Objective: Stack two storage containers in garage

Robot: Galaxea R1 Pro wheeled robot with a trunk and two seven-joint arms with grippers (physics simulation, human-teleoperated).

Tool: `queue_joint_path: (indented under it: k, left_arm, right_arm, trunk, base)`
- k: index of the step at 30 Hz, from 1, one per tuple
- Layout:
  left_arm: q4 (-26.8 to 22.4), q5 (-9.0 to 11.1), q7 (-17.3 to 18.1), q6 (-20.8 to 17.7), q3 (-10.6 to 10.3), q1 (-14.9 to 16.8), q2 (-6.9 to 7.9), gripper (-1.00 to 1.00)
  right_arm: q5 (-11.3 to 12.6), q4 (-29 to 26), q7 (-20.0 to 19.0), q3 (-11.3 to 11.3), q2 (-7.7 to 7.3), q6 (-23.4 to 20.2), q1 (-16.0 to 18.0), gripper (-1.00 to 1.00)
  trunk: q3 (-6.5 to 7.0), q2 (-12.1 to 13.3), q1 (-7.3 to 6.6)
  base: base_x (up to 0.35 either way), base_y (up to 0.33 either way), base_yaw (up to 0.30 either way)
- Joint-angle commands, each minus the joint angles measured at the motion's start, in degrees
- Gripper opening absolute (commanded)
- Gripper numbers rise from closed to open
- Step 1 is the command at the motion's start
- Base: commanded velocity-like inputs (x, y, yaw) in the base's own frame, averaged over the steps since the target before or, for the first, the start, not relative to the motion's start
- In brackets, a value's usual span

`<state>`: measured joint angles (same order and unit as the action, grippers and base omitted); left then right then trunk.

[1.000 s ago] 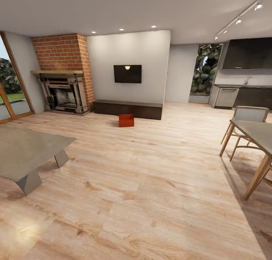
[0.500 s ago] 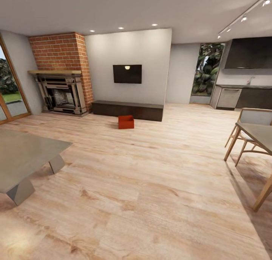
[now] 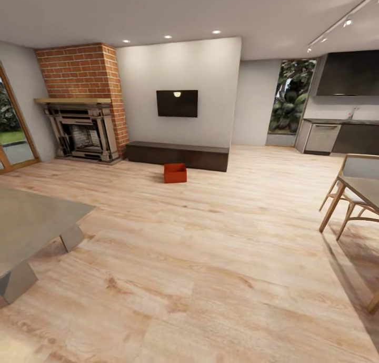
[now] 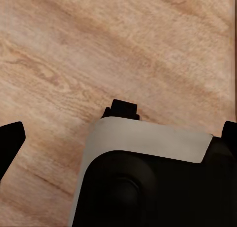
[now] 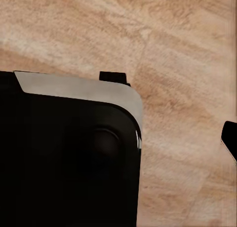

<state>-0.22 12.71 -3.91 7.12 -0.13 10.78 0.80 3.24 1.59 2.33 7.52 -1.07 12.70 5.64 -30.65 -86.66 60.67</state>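
Note:
I am in the living room, on its light wood plank floor. One orange-red topless storage container stands on the planks far ahead, just in front of the dark low TV bench. In the left wrist view my left gripper is open, its black fingertips spread to the picture's edges over the planks and my own grey-and-black body. In the right wrist view my right gripper hangs over planks with one fingertip at the edge, the other lost against my dark body.
A low grey table stands near left. Wooden chairs and a dining table stand at the right. A brick fireplace, a wall TV, glass patio doors and a kitchen counter line the far side.
The whole head view has advanced into the room: the grey table and the chairs slid outward toward the picture's edges. The container keeps its place by the bench.

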Motion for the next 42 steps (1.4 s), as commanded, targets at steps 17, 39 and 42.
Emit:
queue_joint_path:
  k: [17,39,42]
  left_arm:
    - [0.04,0.3,-0.06,0.17,-0.05,0.03,-0.01,1.0]
    - [0.04,0.3,-0.07,0.17,-0.05,0.03,-0.01,1.0]
    - [0.04,0.3,-0.08,0.17,-0.05,0.03,-0.01,1.0]
  right_arm:
    - [0.32,0.17,0.13,0.48,0.01,0.31,0.07,1.0]
    - [0.34,0.17,0.13,0.48,0.01,0.31,0.07,1.0]
    - [0.34,0.17,0.13,0.48,0.01,0.31,0.07,1.0]
  trunk:
    - [-0.06,-0.02,0.03]
    - [-0.06,-0.02,0.03]
    - [-0.06,-0.02,0.03]
  base:
    - [0.322,0.0,0.0]
    - [0.322,0.0,0.0]
    - [0.322,0.0,0.0]
